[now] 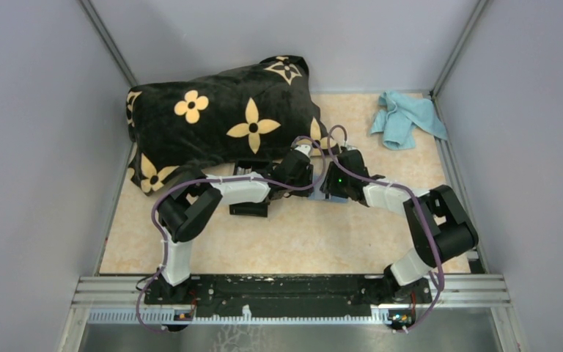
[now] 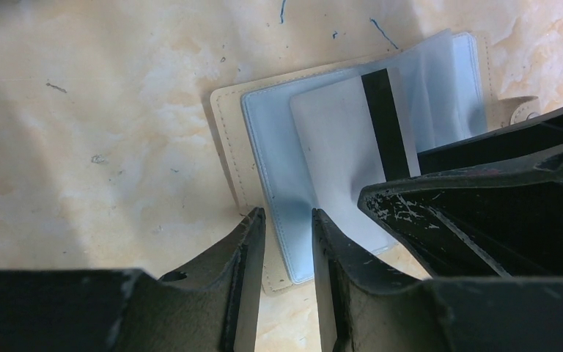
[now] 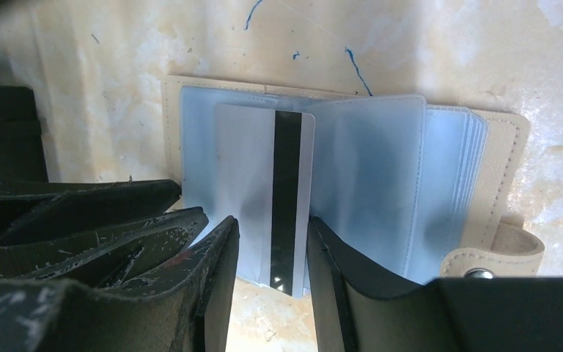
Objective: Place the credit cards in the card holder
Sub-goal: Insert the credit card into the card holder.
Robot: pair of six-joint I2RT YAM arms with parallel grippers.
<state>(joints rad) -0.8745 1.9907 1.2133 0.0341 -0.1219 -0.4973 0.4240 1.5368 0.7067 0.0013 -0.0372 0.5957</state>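
A grey card with a dark stripe (image 3: 264, 183) lies on the clear plastic sleeves of an open beige wallet-style holder (image 3: 502, 147) on the table; the card also shows in the left wrist view (image 2: 337, 139). My right gripper (image 3: 273, 231) hangs low over the card's near edge, jaws a little apart, gripping nothing. My left gripper (image 2: 288, 220) is just left of it, jaws narrowly apart over the wallet's edge (image 2: 227, 139), empty. In the top view both grippers (image 1: 309, 189) (image 1: 335, 194) meet at mid table. A black boxy case (image 1: 250, 208) lies under the left forearm. No pale beige card shows.
A big black pillow with yellow flowers (image 1: 220, 121) fills the back left, close behind the grippers. A light blue cloth (image 1: 407, 117) lies at the back right. Grey walls enclose the beige table (image 1: 300, 242). The black case's edge shows at the far left of the right wrist view (image 3: 4, 132).
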